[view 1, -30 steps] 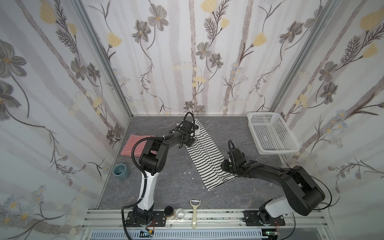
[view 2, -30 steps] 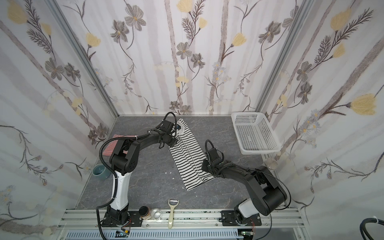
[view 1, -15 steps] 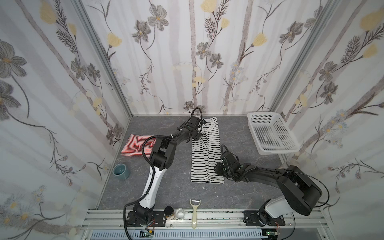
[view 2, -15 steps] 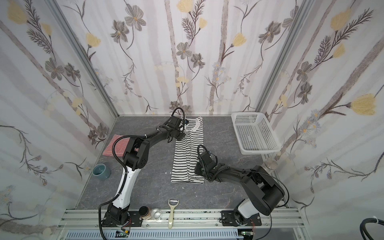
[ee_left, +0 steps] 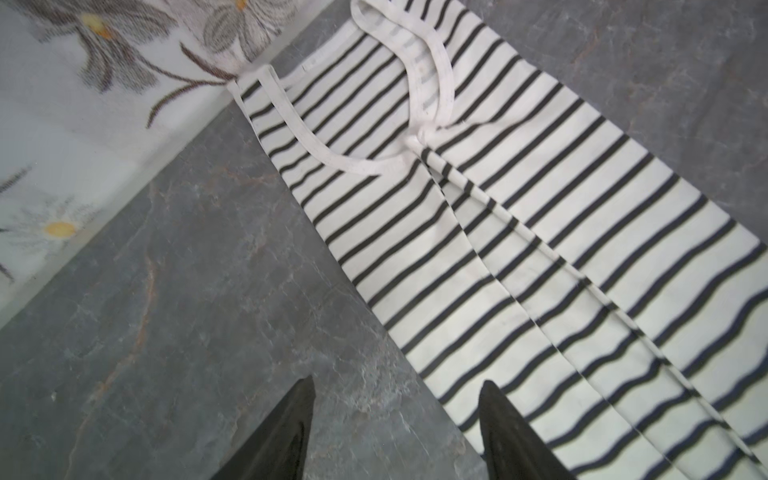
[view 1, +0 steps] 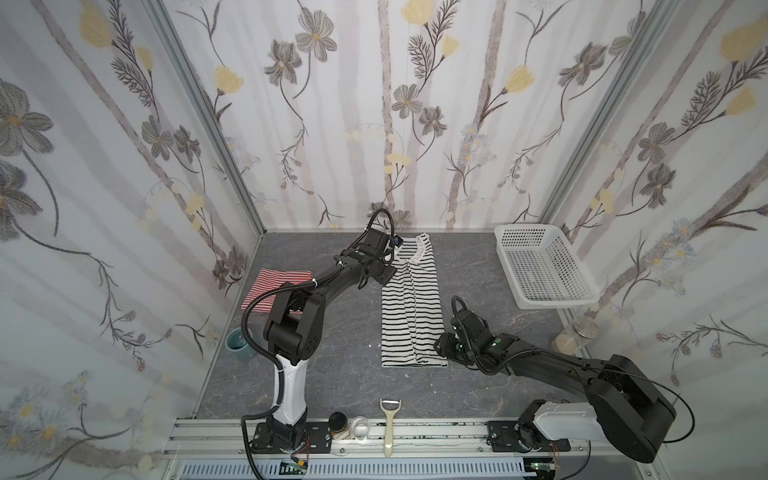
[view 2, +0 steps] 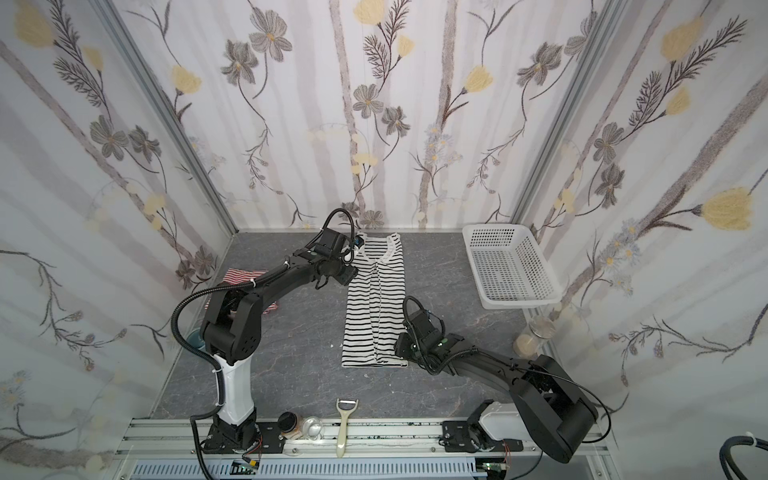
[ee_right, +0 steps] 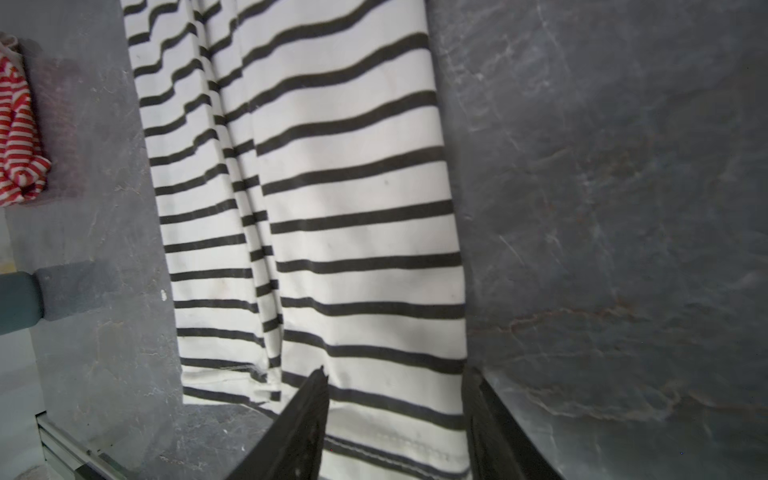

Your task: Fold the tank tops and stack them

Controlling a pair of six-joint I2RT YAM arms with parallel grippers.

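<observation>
Both claws had let go. The left gripper (ee_left: pixel 397 386) stood with its jaws apart and nothing between them, 1 finger over the bare table (ee_left: pixel 166 291) and the other over the side edge of the black-striped top (ee_left: pixel 498 249). The right gripper (ee_right: pixel 395 374) was parted too, straddling the hem corner, with the cloth flat beneath it rather than pinched.

1 second before, that top lay slantwise across the table with a claw at each end. 0.5 seconds before, it had been swung nearly straight. Now, in both top views, it lay squared up as a long narrow strip, sides folded in to a middle seam, neck toward the back wall and hem toward the front rail.

The lengthwise fold looked settled, so the crosswise fold and the stacking seemed to remain. The left gripper sat just beside the strap end and the right gripper at the hem's right corner. The red-and-white top (view 1: pixel 282 282) lay well apart by the left wall.
</observation>
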